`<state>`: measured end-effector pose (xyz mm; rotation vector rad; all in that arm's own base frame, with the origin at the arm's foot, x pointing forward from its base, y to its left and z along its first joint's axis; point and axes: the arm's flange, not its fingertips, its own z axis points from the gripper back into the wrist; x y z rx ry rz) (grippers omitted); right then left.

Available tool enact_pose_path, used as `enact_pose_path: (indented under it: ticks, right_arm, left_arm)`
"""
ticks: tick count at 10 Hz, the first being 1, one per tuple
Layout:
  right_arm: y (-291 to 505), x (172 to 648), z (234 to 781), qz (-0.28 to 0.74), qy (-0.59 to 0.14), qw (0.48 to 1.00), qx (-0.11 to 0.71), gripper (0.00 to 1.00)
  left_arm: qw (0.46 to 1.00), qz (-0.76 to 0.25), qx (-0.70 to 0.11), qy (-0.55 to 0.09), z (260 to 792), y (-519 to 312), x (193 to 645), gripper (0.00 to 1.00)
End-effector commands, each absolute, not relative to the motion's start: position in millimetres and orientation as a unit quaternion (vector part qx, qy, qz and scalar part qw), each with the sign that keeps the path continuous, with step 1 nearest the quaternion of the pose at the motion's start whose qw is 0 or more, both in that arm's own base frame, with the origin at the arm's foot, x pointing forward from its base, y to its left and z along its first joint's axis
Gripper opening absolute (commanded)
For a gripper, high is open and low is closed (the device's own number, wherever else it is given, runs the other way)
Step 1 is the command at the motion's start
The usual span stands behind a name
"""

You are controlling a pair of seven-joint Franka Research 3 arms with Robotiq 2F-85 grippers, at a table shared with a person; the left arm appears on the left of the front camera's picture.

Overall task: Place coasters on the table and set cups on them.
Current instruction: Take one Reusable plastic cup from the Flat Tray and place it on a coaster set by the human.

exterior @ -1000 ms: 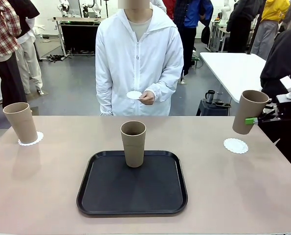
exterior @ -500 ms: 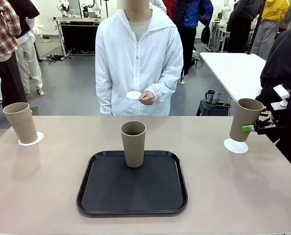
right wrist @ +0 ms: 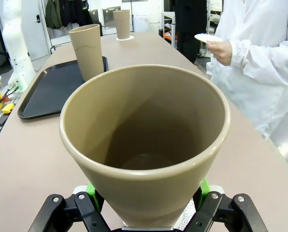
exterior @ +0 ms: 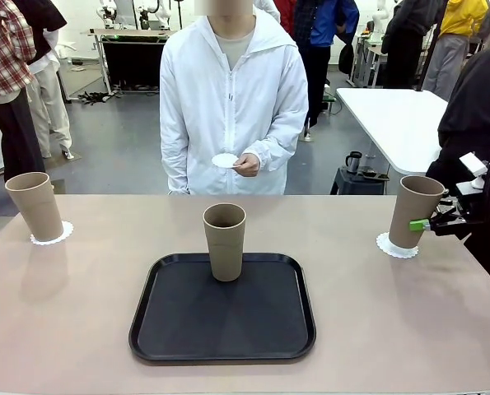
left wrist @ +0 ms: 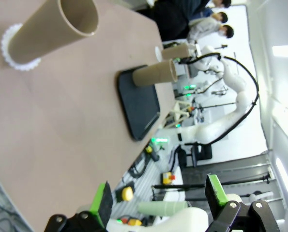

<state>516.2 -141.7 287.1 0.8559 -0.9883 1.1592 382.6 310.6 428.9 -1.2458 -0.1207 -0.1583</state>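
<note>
- Right cup (exterior: pixel 415 211) is held at the right end of the surface (exterior: pixel 80 313), its base at the right coaster (exterior: pixel 397 245). From the front you cannot tell whether its full weight rests there.
- Your right fingers (exterior: pixel 419 224) are closed around its lower wall, a green pad on each side, holding it.
- Your left fingers (left wrist: pixel 103 205) are spread wide with nothing between them.
- At the left end, the left cup (exterior: pixel 35 206) sits on the left coaster (exterior: pixel 53 234), so that pair looks finished.
- On the black tray (exterior: pixel 170 329) stands the middle cup (exterior: pixel 225 241), with no coaster under it. The person's hand (exterior: pixel 246 164) holds a third coaster (exterior: pixel 226 160) beyond the far edge.
- By the look of it, you are seating the second of three cups.
- The next move calls for making sure the cup is fully down on its coaster, then parting the right fingers evenly, so neither pad drags the cup or shifts the thin doily. Then back straight out.
- After that, the middle cup needs its coaster laid first.
</note>
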Motion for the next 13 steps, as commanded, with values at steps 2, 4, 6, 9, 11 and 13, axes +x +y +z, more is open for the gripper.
enact_pose_path:
  ticks: [2,4,6,9,11,13]
  right_arm:
    - [-142,528,281,0.517,-0.424,0.637,0.384,0.84]
    - [-139,531,277,0.517,-0.418,0.637,0.389,0.84]
    - [-139,535,272,0.516,-0.413,0.639,0.393,0.84]
    - [-135,539,264,0.519,-0.4,0.644,0.395,0.84]
    - [-134,538,267,0.523,-0.397,0.644,0.392,1.0]
    - [-134,536,273,0.522,-0.396,0.653,0.38,1.0]
  left_arm:
    - [0.809,-0.068,-0.581,-0.057,432,310,383,1.0]
    - [0.809,-0.068,-0.581,-0.057,432,310,383,1.0]
    - [0.809,-0.068,-0.581,-0.057,432,310,383,1.0]
    - [0.809,-0.068,-0.581,-0.057,432,310,383,1.0]
    - [0.809,-0.068,-0.581,-0.057,432,310,383,1.0]
    - [0.809,-0.068,-0.581,-0.057,432,310,383,1.0]
